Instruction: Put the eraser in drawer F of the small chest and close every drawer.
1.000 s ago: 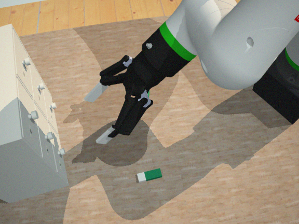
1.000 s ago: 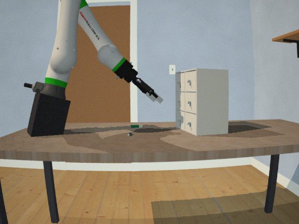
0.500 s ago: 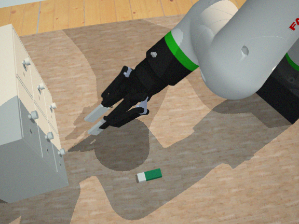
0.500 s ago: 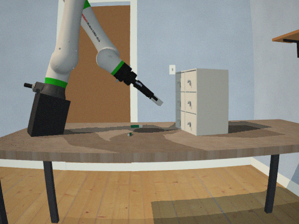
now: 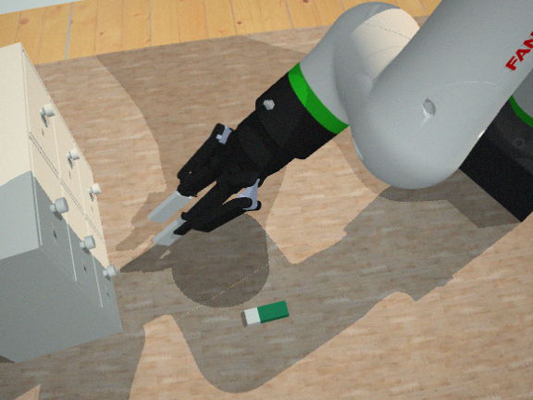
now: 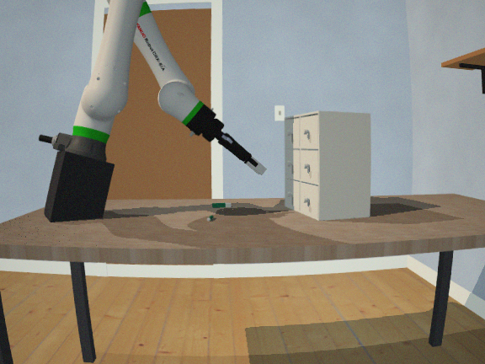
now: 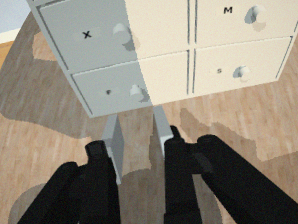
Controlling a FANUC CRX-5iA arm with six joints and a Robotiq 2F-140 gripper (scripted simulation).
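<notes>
The eraser (image 5: 266,312) (image 6: 210,218), green with a white end, lies flat on the table, well apart from my gripper. The small cream chest (image 5: 18,218) (image 6: 345,164) (image 7: 153,36) stands at the left of the top view, with all drawers in. My gripper (image 5: 159,227) (image 6: 261,169) (image 7: 138,125) hangs tilted in the air a little in front of the chest's lower drawers. Its fingers are drawn close with a narrow gap and nothing between them. In the wrist view I read drawers marked X and M. The lower right drawer's letter is S; the lower left one's is too small to read.
A small green marker (image 6: 221,205) lies on the table behind the eraser, hidden by the arm in the top view. The robot's black base (image 6: 77,185) stands at the table's far end. Each drawer front carries a white knob (image 5: 59,206).
</notes>
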